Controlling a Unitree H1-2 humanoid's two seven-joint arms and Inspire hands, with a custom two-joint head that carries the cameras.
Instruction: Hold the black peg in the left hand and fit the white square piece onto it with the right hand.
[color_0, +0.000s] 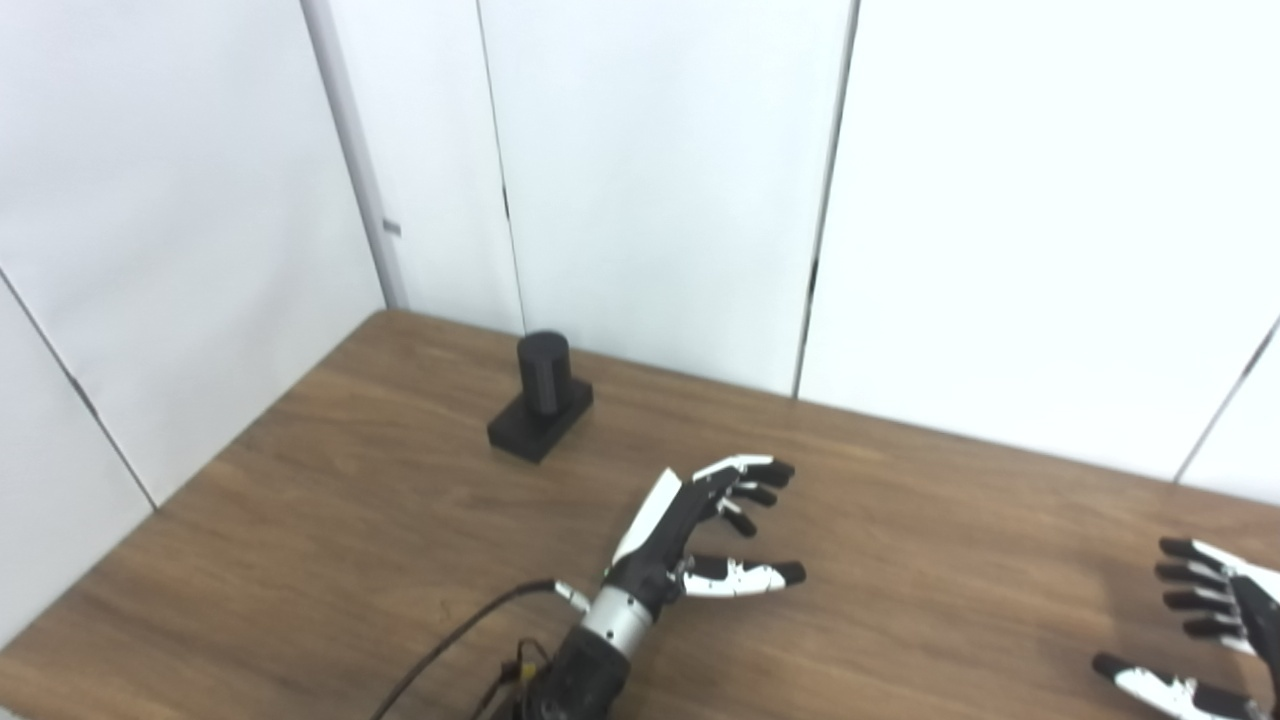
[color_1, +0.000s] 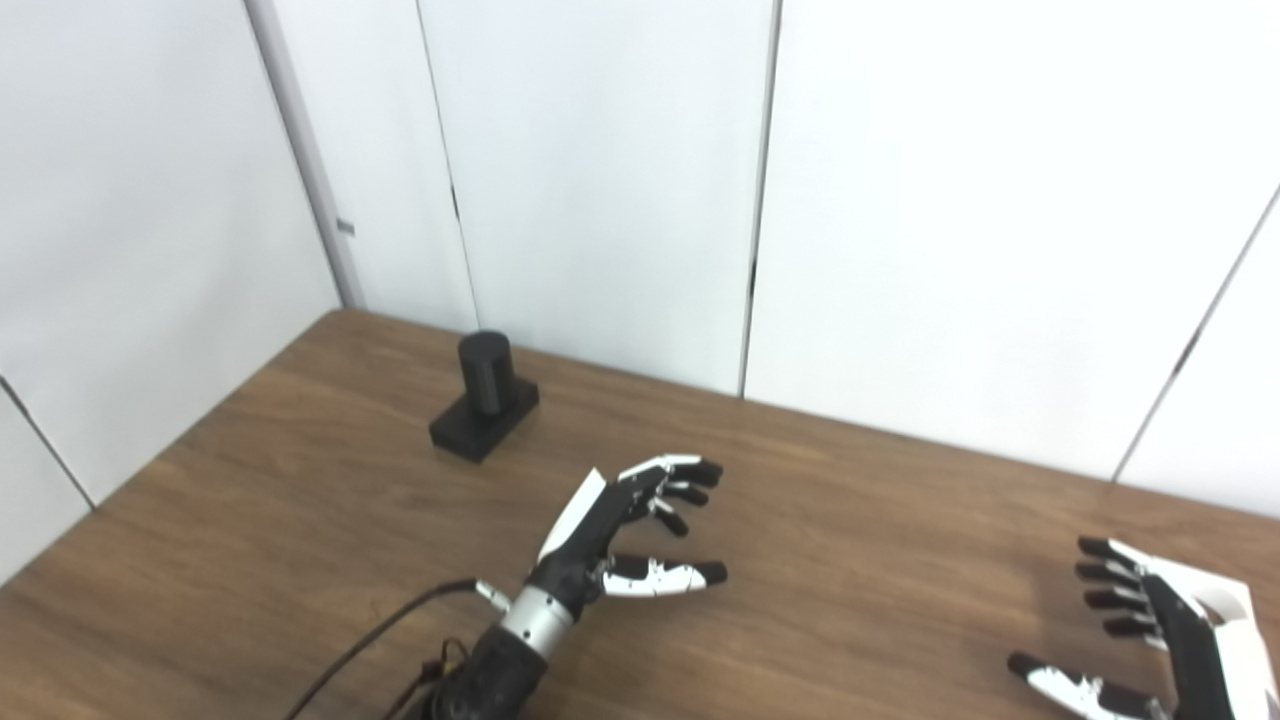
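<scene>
Table (color_0: 350, 540): brown wood-grain top, bounded at the far and left sides by white wall panels (color_0: 660, 180).

Peg (color_0: 542, 372): black upright cylinder on a black square base, 1 piece, standing on the table toward the far left corner, at about 11 o'clock from the left hand. Nothing touches it; it is well apart from both hands.

Left hand (color_0: 690, 525): black and white, arm entering from the bottom edge near centre, a black cable (color_0: 450, 640) trailing at the wrist. Fingers (color_0: 745, 478) spread and lightly curled, pointing toward 3 o'clock; thumb held apart below them. It holds nothing and sits over the table's middle.

Right hand (color_1: 1170, 630): at the bottom right corner, about 4 o'clock from the left hand, partly cut off by the frame edge. Fingers (color_1: 1105, 575) apart and pointing toward 9 o'clock, thumb separate below; it grips nothing.

White square piece: partly visible in the right eye view, behind the right hand.
</scene>
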